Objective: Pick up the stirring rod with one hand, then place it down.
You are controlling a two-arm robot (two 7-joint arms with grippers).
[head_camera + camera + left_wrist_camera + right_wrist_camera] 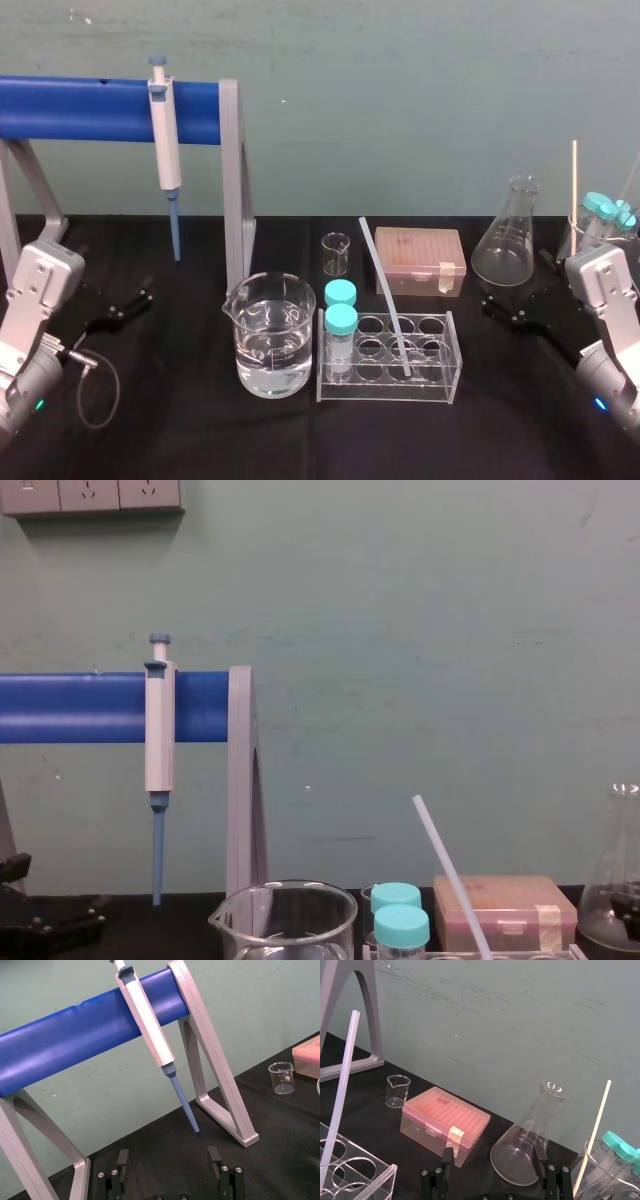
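Note:
The stirring rod (385, 295) is a long translucent-white rod standing tilted in a clear test-tube rack (440, 385) at the table's middle, its top leaning back and to the left. It also rises along the edge of the right wrist view, stirring rod (339, 1092), and in the chest view, stirring rod (452, 880). My left gripper (122, 308) rests open at the far left, nothing between its fingers (122, 1160). At the far right my right gripper (512, 310) is open too, its fingers (538, 1156) empty, in front of a conical flask (527, 1145).
A white-and-blue pipette (165, 150) hangs on a blue-bar stand (233, 180). A beaker of water (268, 335) sits left of the rack, which holds two teal-capped tubes (340, 330). Behind are a small beaker (336, 253) and pink tip box (418, 260). A thin stick (574, 180) stands in a far-right beaker.

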